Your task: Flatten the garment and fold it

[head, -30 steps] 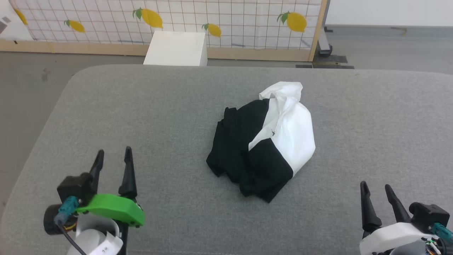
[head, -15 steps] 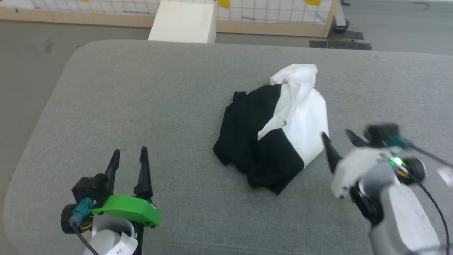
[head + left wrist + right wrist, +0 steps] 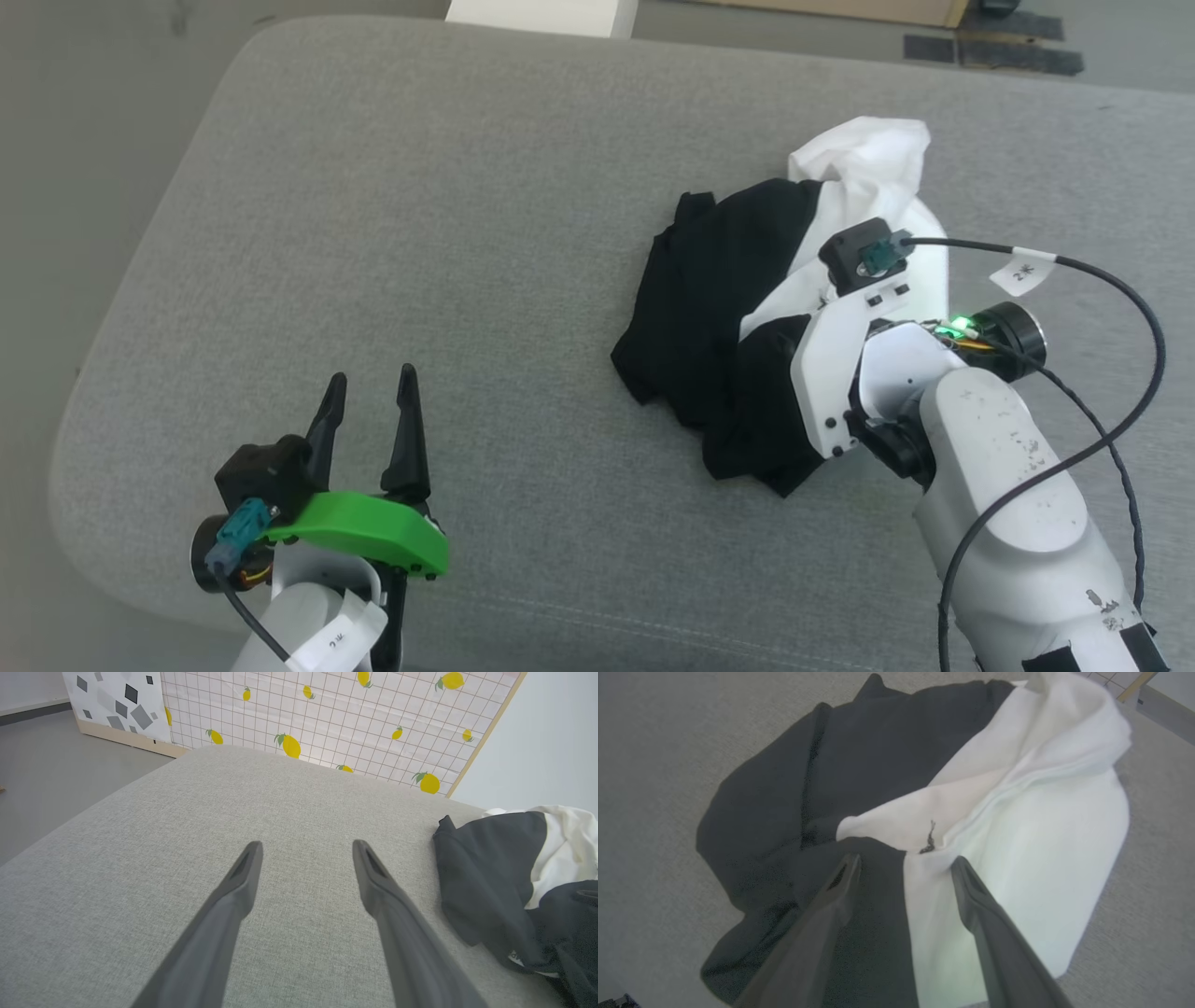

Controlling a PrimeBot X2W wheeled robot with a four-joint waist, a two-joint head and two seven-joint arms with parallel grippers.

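Grey cushion (image 3: 420,233): right end effector (image 3: 906,859) (spread) over garment (image 3: 1017,835).

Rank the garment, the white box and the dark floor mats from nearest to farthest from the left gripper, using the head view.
1. garment, on the grey cushion, right of the left gripper.
2. white box, beyond the cushion's far edge.
3. dark floor mats, at the far right.

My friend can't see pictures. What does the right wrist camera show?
A crumpled black-and-white T-shirt lies bunched on a grey cushion. The right end effector, its two dark fingers spread open, points at the line where black meets white.
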